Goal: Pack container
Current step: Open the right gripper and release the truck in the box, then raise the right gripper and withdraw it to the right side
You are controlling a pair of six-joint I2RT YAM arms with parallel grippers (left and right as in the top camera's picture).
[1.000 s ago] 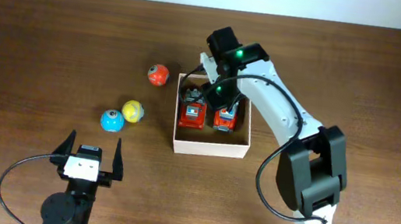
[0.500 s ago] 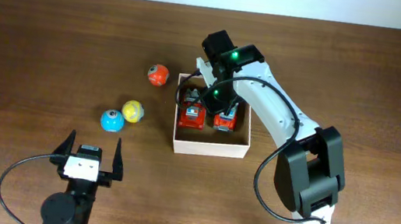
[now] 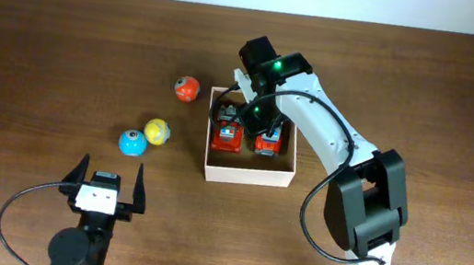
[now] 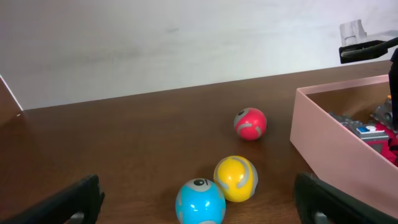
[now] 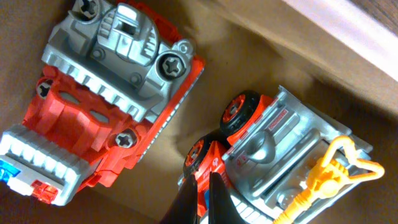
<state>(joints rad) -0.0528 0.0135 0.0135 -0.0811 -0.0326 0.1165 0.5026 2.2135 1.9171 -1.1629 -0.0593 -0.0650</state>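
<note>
The container (image 3: 250, 173) sits at mid table, white walls and tan floor. It also shows in the left wrist view (image 4: 336, 134) and in the right wrist view (image 5: 205, 93). Two red and grey toy trucks lie inside it, one on the left (image 3: 226, 134) (image 5: 112, 93) and one on the right (image 3: 268, 142) (image 5: 280, 155). My right gripper (image 3: 252, 114) (image 5: 202, 193) is low inside the container, its fingers pressed together against the side of the right truck. My left gripper (image 3: 103, 190) (image 4: 198, 211) is open and empty near the front edge.
Three balls lie on the table left of the container: red (image 3: 186, 88) (image 4: 250, 123), yellow (image 3: 157, 131) (image 4: 236, 178) and blue (image 3: 131, 143) (image 4: 200, 201). Yellow and blue touch each other, straight ahead of my left gripper.
My right gripper has barely moved inside the container. The left arm and the balls have not moved.
</note>
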